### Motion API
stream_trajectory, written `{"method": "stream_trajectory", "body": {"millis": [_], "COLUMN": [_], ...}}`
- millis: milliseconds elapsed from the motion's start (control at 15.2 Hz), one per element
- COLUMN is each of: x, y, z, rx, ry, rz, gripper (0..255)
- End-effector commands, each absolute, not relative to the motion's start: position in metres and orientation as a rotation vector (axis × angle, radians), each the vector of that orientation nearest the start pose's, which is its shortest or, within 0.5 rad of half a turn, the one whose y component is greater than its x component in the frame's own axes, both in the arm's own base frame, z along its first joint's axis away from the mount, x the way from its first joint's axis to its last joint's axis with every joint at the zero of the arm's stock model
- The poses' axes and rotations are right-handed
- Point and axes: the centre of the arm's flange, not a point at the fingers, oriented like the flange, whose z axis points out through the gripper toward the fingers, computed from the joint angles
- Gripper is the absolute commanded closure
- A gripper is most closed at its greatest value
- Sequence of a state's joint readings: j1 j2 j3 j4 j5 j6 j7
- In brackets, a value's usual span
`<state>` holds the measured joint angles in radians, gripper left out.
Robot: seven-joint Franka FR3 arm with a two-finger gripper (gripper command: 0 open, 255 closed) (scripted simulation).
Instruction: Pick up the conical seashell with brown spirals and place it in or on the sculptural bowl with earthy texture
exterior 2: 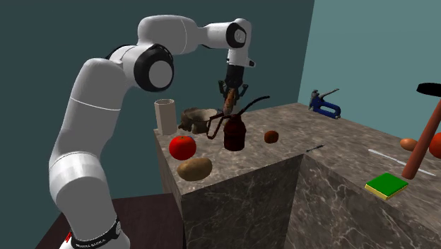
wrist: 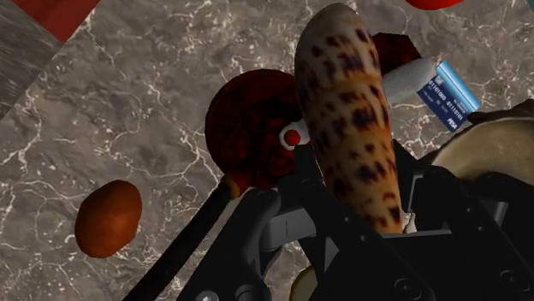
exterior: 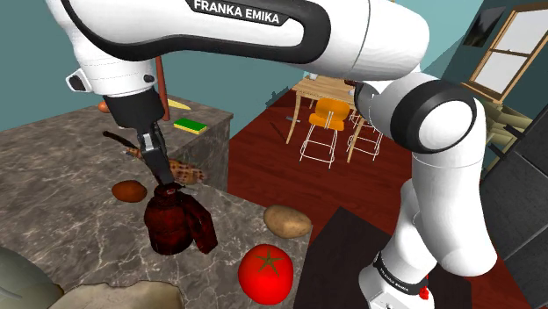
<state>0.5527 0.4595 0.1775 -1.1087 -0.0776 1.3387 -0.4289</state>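
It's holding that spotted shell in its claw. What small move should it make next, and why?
Probably carry the seashell sideways toward the bowl without dropping lower. The gripper is shut on the shell and hangs just above the dark red can, not over the bowl, which sits beside that can.

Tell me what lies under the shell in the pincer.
Under the shell, clasped in the pincer, stands a dark red jug on the marble counter. The shell covers part of the jug and counter, so whatever lies there cannot be seen.
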Motion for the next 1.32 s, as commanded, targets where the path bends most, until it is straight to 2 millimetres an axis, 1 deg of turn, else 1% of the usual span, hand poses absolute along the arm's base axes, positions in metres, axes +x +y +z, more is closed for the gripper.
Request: {"method": "stream_trajectory", "body": {"millis": [0, 1056, 1122, 1254], "x": [0.496, 0.359, 0.356, 0.356], "y": [0.429, 0.590, 0.593, 0.593], "z": [0.543, 0.541, 0.541, 0.530], "rx": [-2.655, -2.655, -2.655, -2.655], "ry": [-1.701, -1.701, -1.701, -1.701], "rz": [0.350, 0.350, 0.350, 0.350], "gripper": [255, 255, 255, 255]}}
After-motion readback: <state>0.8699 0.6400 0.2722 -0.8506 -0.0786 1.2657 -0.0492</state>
